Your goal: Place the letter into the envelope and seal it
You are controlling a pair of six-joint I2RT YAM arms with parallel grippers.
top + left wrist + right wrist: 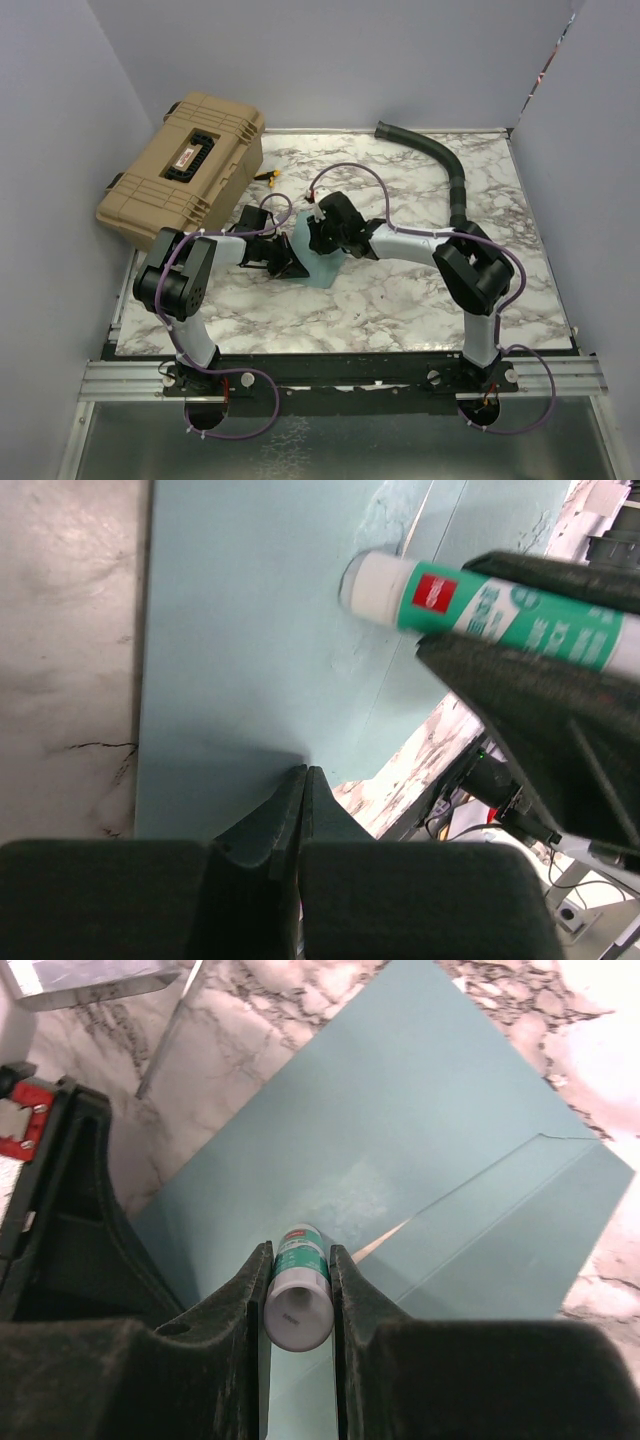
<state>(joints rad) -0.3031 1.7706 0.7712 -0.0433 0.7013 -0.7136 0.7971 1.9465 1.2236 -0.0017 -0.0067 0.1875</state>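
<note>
The teal envelope (322, 270) lies flat on the marble table between both arms. My right gripper (298, 1250) is shut on a green-and-white glue stick (298, 1295) and holds it pointing down, its white tip touching the envelope (400, 1110) near the flap's seam. A thin tan sliver of the letter (383, 1237) shows at that seam; the rest is hidden inside. My left gripper (305, 772) is shut, its tips resting on the envelope (240, 630) near one edge. The glue stick (480, 605) also shows in the left wrist view. In the top view, the left gripper (295, 268) and right gripper (318, 238) stand close together.
A tan hard case (185, 165) sits at the back left of the table. A black corrugated hose (440, 160) curves along the back right. A small yellow item (268, 177) lies beside the case. Pale walls close in three sides.
</note>
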